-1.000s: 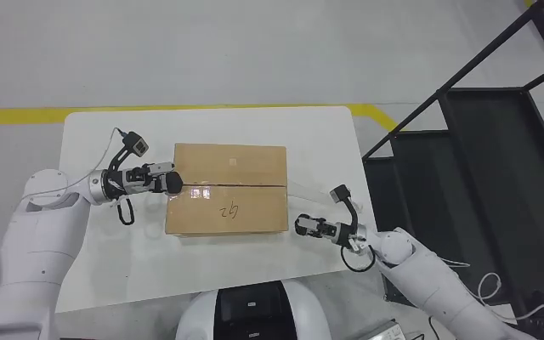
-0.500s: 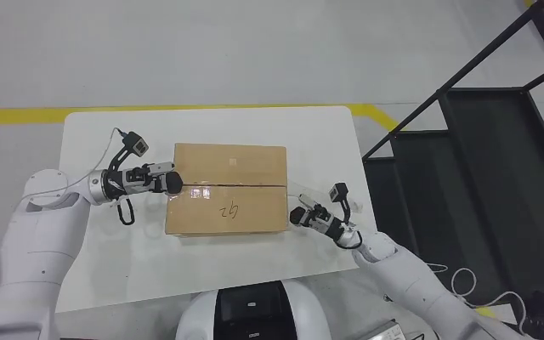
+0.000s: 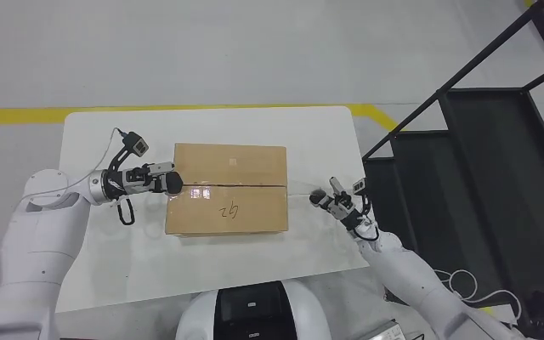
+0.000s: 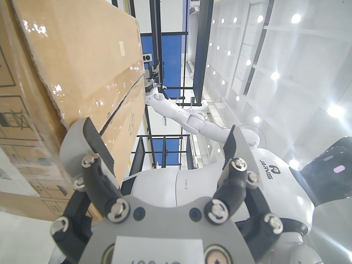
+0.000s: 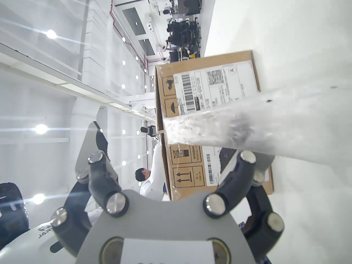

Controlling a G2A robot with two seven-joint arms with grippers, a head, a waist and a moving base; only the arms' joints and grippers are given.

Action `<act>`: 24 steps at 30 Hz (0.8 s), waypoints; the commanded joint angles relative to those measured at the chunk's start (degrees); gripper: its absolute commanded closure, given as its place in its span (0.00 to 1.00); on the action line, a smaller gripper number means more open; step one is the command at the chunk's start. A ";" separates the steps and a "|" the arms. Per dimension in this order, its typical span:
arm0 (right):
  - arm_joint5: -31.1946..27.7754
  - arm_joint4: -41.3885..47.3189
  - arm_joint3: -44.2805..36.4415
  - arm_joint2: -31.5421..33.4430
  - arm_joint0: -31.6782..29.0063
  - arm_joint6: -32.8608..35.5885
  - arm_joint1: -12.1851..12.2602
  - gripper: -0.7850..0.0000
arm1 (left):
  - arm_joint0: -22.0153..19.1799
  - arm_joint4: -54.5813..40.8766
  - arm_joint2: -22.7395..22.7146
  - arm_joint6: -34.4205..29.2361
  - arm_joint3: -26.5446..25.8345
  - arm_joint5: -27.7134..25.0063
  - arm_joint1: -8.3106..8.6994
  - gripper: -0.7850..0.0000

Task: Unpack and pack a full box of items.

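A white rectangular table (image 3: 314, 136) carries a brown rectangular cardboard box (image 3: 229, 161). The box lies flat about mid-table, with its top flaps closed along a lengthwise seam.

The left gripper (image 3: 170, 182) is at the box's left end, level with that seam. Its fingers are spread apart, and one dark pad (image 4: 96, 141) rests against the top corner edge of that end.

The right gripper (image 3: 323, 195) hangs just off the box's right end, a little apart from the cardboard. Its fingers are also spread wide, with nothing pinched between them.

A strip of clear plastic tape (image 5: 247, 122) stretches from the top edge of the box's right end towards this gripper and crosses in front of one finger. I cannot tell whether it is stuck to that finger.

A white shipping label (image 5: 214, 86) with barcodes is pasted on the box's right end. Beside it are black handling symbols – arrows, an umbrella – and a second small barcode.

On the box's top, near the robot's side of the seam, is a dark handwritten scrawl (image 3: 228, 210). Beside it, glossy tape (image 3: 202, 193) shines over the seam.
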 commanded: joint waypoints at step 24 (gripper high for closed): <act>-3.78 -8.67 -2.01 8.10 -1.36 -2.01 -0.27 1.00 | 0.00 0.00 0.00 0.00 0.00 0.00 0.00 0.00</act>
